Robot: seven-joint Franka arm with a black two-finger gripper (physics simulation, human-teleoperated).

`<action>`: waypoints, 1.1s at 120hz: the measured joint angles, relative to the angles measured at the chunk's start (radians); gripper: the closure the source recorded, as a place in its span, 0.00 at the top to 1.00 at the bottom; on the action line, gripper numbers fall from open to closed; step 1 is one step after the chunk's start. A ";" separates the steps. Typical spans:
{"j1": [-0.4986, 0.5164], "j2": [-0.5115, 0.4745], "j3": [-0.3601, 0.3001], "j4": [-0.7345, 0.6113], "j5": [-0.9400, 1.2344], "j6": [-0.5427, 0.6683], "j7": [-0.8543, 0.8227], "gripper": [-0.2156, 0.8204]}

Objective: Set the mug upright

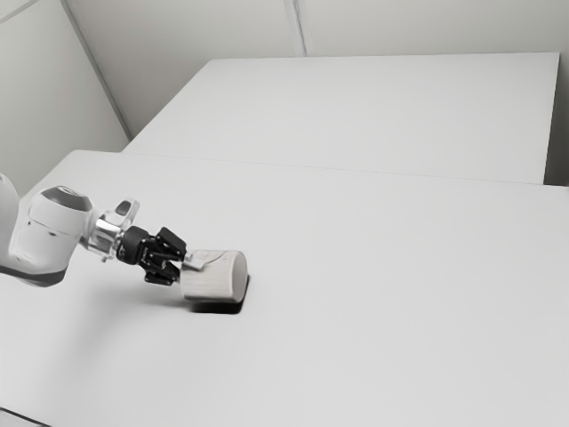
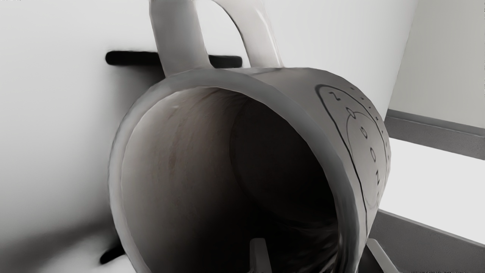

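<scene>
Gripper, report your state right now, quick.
Gripper: open, not clamped on anything; one finger is inside the mouth of the tipped-over mug, the other outside its wall.

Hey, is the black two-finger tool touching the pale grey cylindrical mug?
Cannot tell. In the wrist view the tool straddles the wall of the mug, one fingertip inside, but contact isn't plain.

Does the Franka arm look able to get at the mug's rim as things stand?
Probably yes: the mug lies on its side, mouth facing the gripper, whose open jaws straddle the rim, one inside and one outside, with nothing seen blocking them.
</scene>
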 joint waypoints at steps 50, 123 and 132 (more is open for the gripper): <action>-0.010 -0.027 -0.002 0.008 -0.057 -0.027 0.052 0.09; -0.100 -0.126 -0.005 0.109 0.256 0.144 -0.145 0.04; -0.124 -0.127 -0.003 0.125 0.343 0.163 -0.220 0.04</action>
